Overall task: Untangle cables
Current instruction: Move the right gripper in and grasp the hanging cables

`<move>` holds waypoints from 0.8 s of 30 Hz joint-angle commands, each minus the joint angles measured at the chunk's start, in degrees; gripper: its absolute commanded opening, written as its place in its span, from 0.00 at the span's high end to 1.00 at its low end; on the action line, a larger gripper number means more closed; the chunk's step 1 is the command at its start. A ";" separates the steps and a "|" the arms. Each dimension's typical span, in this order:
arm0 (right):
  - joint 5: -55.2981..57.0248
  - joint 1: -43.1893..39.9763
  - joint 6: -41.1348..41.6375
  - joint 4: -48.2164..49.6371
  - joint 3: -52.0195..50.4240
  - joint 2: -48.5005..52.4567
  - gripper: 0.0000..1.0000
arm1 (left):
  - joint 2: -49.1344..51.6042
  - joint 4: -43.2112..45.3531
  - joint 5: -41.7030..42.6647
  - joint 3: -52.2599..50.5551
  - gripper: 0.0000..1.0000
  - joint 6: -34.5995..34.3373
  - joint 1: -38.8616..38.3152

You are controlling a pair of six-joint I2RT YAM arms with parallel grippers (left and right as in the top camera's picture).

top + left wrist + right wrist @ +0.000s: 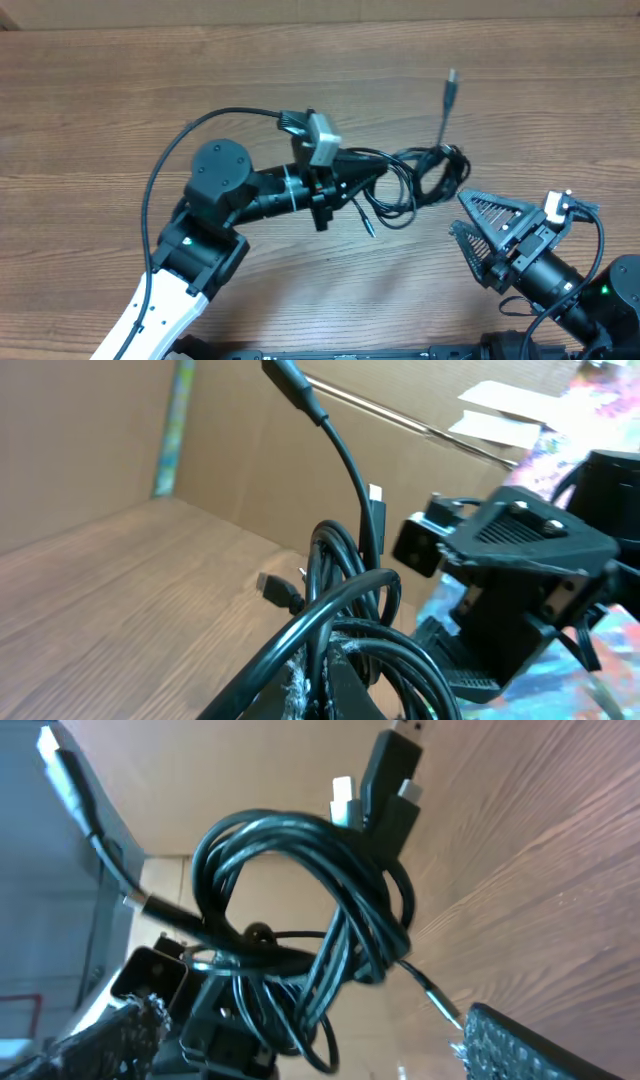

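The left gripper (374,182) has its fingers (360,183) pinched shut on the cables (428,175). It grips one edge of the knot, where several thin black strands run together. The right gripper (457,213) sits just beside the opposite edge of the bundle, its fingers (540,1045) spread wide with nothing between them.

The cables form one loose tangle of overlapping loops between the two arms. I cannot tell how much of it rests on the counter (100,110). These cords look light and limp, with a rubbery jacket that should not slip in a grip. Pulling blindly on a loop would probably cinch the knot tighter. The plugs are the only stiff parts, and they are likely to snag when drawn through a loop.

A sound place to take hold seems to be a single strand close to a free end. The USB plug (451,78) reaches out past the bundle toward the far edge, and a slim jack plug (368,226) trails on the near side. Either looks easier to single out than the crowded middle.

The counter is flat, smooth wood-grain, so the cords should slide easily. Bare wood lies on the far side of the knot and to the left. A cardboard wall (240,450) closes off the far side.
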 commanded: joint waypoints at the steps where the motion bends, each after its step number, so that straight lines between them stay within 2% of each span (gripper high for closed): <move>1: -0.57 -0.44 4.50 0.42 1.16 0.22 0.13 | 1.22 1.79 0.70 1.44 0.96 -0.85 -1.62; 6: -0.98 -0.42 5.01 0.44 1.16 0.22 0.26 | 3.30 4.74 0.72 1.44 0.96 -1.03 -3.52; 14: -0.94 -0.44 5.99 0.39 1.16 0.22 0.34 | 5.11 7.56 0.72 1.44 0.96 -1.16 -6.71; 17: -0.70 -0.44 5.95 0.28 1.16 0.22 0.41 | 5.20 8.11 1.22 1.44 0.96 -1.75 -7.28; 19: 0.63 -0.44 5.92 -0.55 1.16 0.22 0.50 | 5.20 8.37 2.40 1.44 0.96 -2.21 -7.32; 24: 2.38 -0.44 5.75 -1.84 1.11 0.22 0.58 | 5.18 10.05 3.93 1.44 0.96 -4.46 -7.32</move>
